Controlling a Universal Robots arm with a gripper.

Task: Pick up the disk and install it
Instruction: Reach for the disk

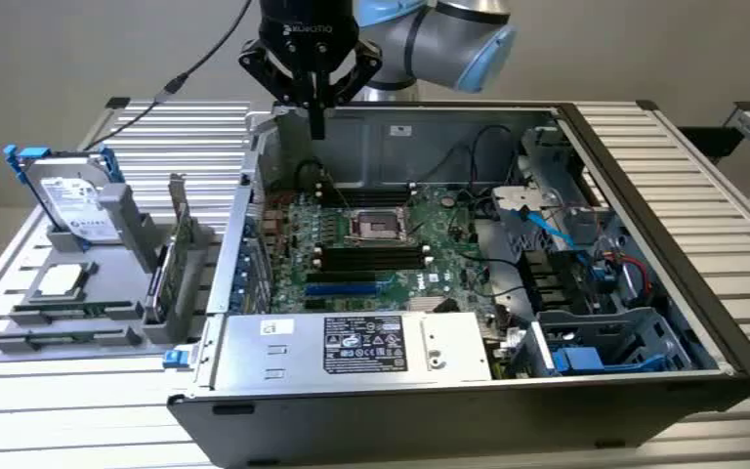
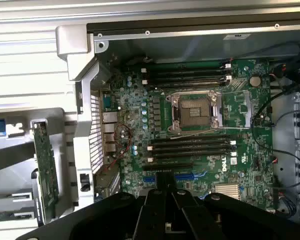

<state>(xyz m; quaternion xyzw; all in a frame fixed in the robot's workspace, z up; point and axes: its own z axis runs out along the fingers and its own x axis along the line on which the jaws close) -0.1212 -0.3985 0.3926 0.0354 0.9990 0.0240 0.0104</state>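
Disk (image 1: 73, 203): silver-grey, white label, blue bracket, upright in rack (image 1: 134, 239); pincer (image 1: 319, 127) closed, empty.

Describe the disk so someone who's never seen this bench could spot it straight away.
Find the open computer case; at the exterior view's left of it sits a grey rack. The disk stands upright at the rack's far end. It alone has a bright blue bracket and a white label, unlike the small square chip lying flat in front of it.

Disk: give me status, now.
End effector shut, empty, over open computer case. Disk upright in grey rack, exterior view's left, untouched. Case wall between them.
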